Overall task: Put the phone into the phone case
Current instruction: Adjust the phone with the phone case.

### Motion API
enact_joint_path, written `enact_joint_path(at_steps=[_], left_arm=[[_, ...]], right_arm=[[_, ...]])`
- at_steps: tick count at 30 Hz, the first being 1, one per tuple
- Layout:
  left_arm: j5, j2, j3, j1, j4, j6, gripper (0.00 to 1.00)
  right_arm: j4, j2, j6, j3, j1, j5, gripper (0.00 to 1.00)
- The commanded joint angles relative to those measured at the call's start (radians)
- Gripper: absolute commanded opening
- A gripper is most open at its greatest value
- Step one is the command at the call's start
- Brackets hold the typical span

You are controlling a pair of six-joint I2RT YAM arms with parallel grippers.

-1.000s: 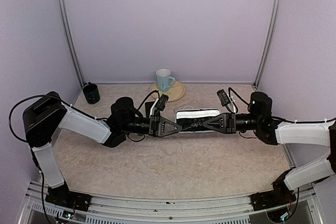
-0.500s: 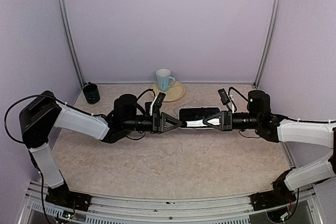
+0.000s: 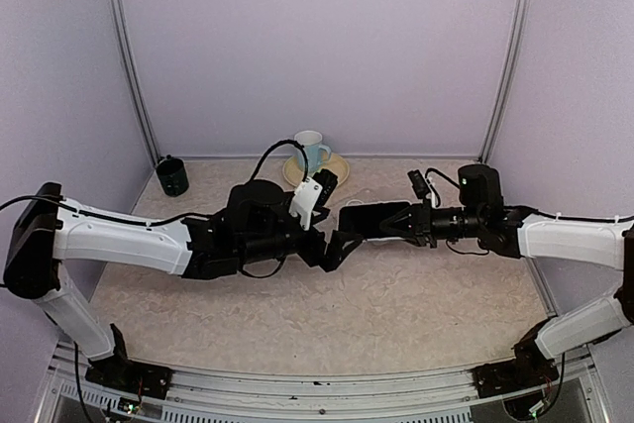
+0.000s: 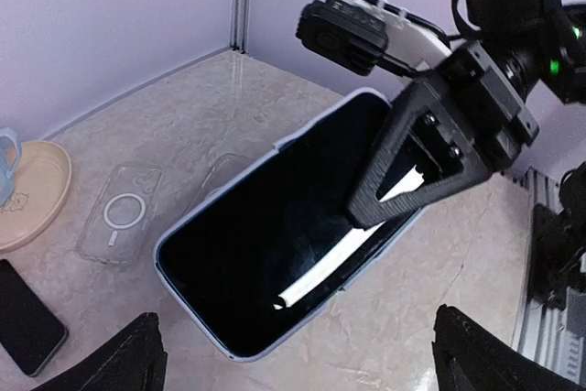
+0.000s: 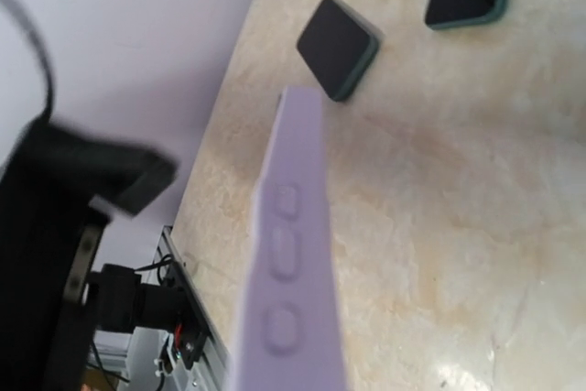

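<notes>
Purple case (image 5: 284, 254) seems snug round the phone (image 4: 275, 254), pinched at one end by the right gripper (image 3: 398, 225), up off the table (image 3: 327, 314). The left gripper (image 3: 337, 245) is spread wide beside it, holding nothing. Next: check the corners, then lay it down softly.

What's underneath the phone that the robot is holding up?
The table shows around the phone. A clear case with a ring lies beside it, not under it. The phone covers the spot straight beneath.
</notes>
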Motion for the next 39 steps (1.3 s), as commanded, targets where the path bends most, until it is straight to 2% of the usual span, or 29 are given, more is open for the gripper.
enact_joint_path(at_steps=[1, 5, 8, 12, 21, 25, 33, 39], left_arm=[[-0.262, 0.0, -0.036, -0.065, 0.035, 0.3, 0.99], [-0.355, 0.019, -0.079, -0.108, 0.153, 0.509, 0.98], [-0.388, 0.059, -0.105, -0.134, 0.239, 0.675, 0.92], [-0.355, 0.101, -0.162, -0.157, 0.362, 0.857, 0.85], [-0.277, 0.16, -0.12, -0.155, 0.39, 0.921, 0.78], [-0.267, 0.187, -0.079, -0.153, 0.357, 0.937, 0.66], [-0.254, 0.215, -0.043, -0.135, 0.324, 0.952, 0.48], [-0.23, 0.215, -0.038, -0.13, 0.299, 0.952, 0.45]], right_arm=[[-0.005, 0.011, 0.043, 0.046, -0.003, 0.005, 0.0], [-0.015, 0.019, 0.066, 0.045, -0.003, -0.001, 0.0], [-0.031, 0.02, 0.078, 0.047, -0.003, -0.001, 0.0], [-0.036, 0.023, 0.104, 0.046, -0.003, -0.005, 0.0], [-0.034, 0.023, 0.136, 0.048, -0.001, -0.014, 0.0], [-0.034, 0.023, 0.135, 0.046, -0.001, -0.015, 0.0], [-0.028, 0.021, 0.139, 0.041, 0.002, -0.02, 0.0], [-0.025, 0.019, 0.142, 0.043, 0.002, -0.031, 0.0]])
